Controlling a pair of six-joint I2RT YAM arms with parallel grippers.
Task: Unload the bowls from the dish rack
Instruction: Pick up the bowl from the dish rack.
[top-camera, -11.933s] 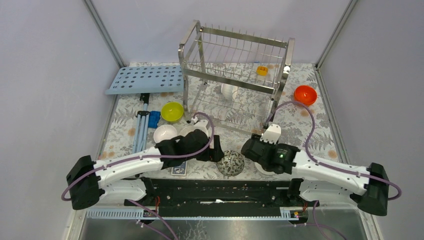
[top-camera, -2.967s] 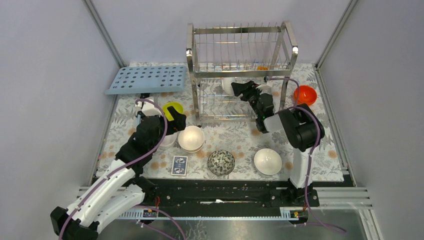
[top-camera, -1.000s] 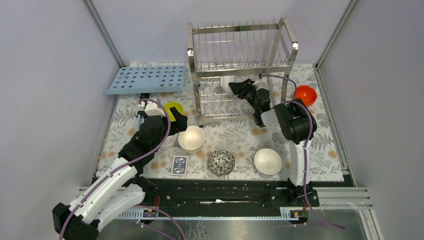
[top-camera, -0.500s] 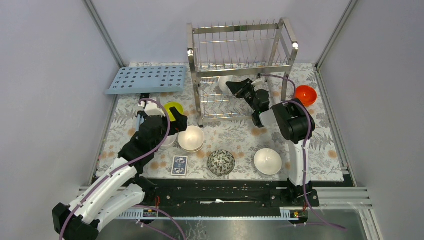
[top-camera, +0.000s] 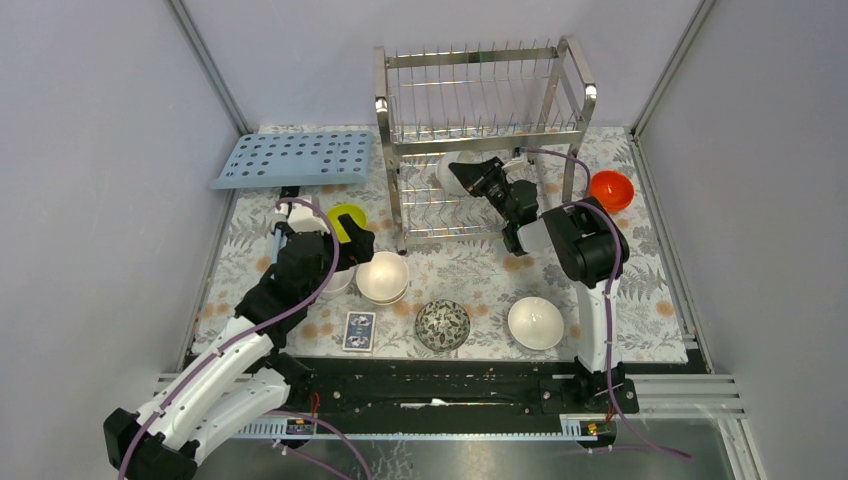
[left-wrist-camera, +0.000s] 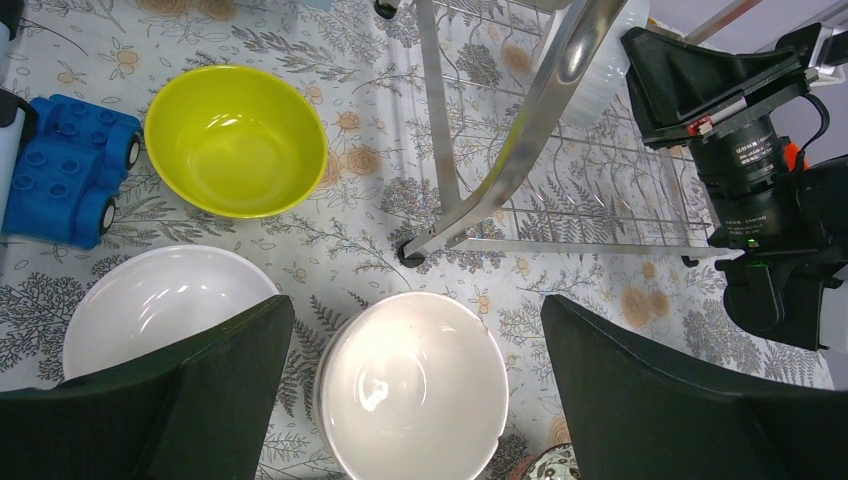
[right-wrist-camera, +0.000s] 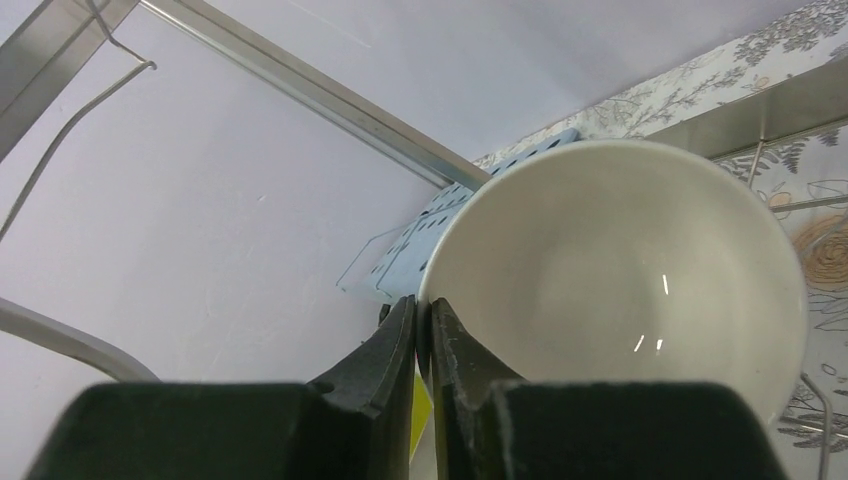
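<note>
A white bowl (right-wrist-camera: 620, 270), a yellow-green bowl (left-wrist-camera: 235, 140), an orange-red bowl (top-camera: 610, 189) and a dark speckled bowl (top-camera: 443, 325) are seen. The dish rack (top-camera: 381, 100) is finished in shiny steel. The tablecloth (top-camera: 640, 280) is printed with grey leaves and orange flowers; the perforated tray (top-camera: 292, 158) is coloured light blue.

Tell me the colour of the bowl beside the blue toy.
The bowl is yellow-green; the left wrist view shows it best.

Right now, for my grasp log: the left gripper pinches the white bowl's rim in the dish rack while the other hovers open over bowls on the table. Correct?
No. The right gripper pinches the rim of the white bowl in the dish rack, per the right wrist view; the left gripper hovers open over bowls on the table.
</note>
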